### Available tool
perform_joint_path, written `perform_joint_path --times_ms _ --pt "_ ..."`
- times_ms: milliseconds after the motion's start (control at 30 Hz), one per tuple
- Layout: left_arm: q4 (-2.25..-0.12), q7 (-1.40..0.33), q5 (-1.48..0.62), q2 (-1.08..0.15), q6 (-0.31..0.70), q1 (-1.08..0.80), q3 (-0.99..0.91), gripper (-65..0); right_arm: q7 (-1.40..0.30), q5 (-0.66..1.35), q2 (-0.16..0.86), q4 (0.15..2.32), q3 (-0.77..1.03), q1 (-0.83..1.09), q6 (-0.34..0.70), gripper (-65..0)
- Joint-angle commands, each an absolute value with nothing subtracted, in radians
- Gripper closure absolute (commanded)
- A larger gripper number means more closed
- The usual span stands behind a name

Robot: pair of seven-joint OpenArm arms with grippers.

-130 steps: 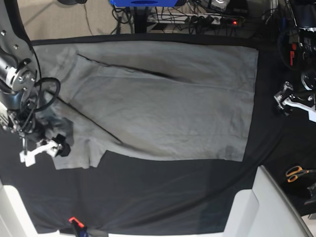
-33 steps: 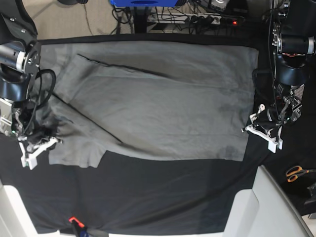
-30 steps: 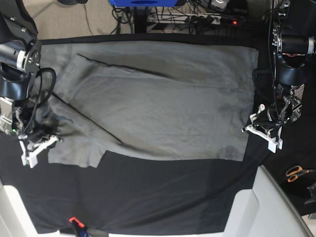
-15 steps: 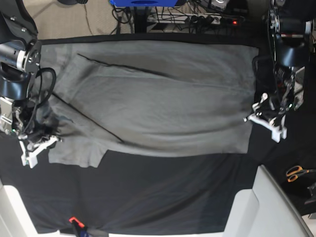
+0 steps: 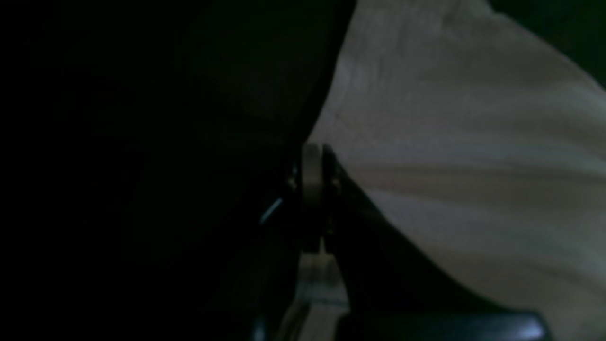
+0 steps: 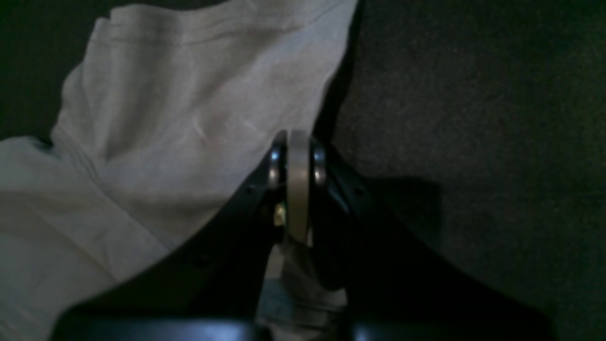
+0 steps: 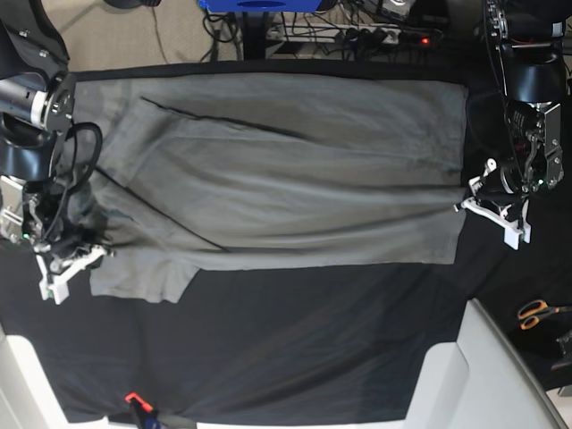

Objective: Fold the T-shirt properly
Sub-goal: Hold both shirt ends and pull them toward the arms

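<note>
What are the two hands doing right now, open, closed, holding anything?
Left hand: closed, pinching the T-shirt at its hem edge.
Right hand: closed, pinching the T-shirt at the sleeve end.

The left gripper (image 5: 312,189) sits closed at the centre, its jaws pressed together on the edge of the T-shirt (image 5: 464,166), apparently. Grey cloth spreads right; the left side is too dark to read.

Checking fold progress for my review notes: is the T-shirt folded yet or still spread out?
Mostly spread. The T-shirt lies wide across the black table cloth, with only one diagonal flap laid over its upper part.
</note>
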State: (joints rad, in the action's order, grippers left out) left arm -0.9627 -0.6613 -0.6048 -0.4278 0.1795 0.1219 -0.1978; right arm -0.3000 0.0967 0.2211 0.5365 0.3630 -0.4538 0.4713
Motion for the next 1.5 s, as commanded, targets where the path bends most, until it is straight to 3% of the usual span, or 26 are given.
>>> perform_joint_path --times_ms 0,133,200,333,567,833,1233,1300,1467 --pt "-0.984 -0.674 -0.61 -0.449 0.174 0.147 -0.206 0.0 -0.283 0.108 0.236 0.555 0.367 -0.486 0.479 0.0" --pt "-1.036 -0.704 -0.61 -0.449 0.176 0.153 -0.237 -40.0 -0.283 0.108 0.236 0.555 0.367 -0.486 0.479 0.0" --pt "-1.072 -0.707 -0.61 -0.444 0.176 0.156 -0.274 -49.0 -0.283 0.108 0.236 0.555 0.367 -0.486 0.479 0.0" --pt "-1.059 -0.707 -0.602 -0.444 0.176 0.228 -0.289 -48.1 -0.283 0.108 0.236 0.555 0.367 -0.486 0.479 0.0" --pt "-0.768 -0.697 -0.601 -0.44 0.219 0.438 -0.277 -47.9 -0.283 0.108 0.236 0.555 0.367 -0.486 0.479 0.0" --pt "-0.466 -0.504 -0.61 -0.423 0.249 0.565 -0.041 -47.9 -0.283 0.108 0.236 0.555 0.367 -0.486 0.479 0.0" --pt "-0.421 -0.466 -0.61 -0.389 0.254 0.559 -0.039 -47.6 -0.283 0.108 0.237 0.555 0.367 -0.486 0.479 0.0" --pt "-0.424 -0.467 -0.61 -0.369 0.277 0.559 -0.041 -44.4 -0.282 0.108 0.237 0.555 0.367 -0.486 0.479 0.0" --pt "-0.424 -0.466 -0.605 -0.343 0.315 0.559 -0.041 -26.3 -0.282 0.108 0.24 0.555 0.367 -0.486 0.479 0.0"
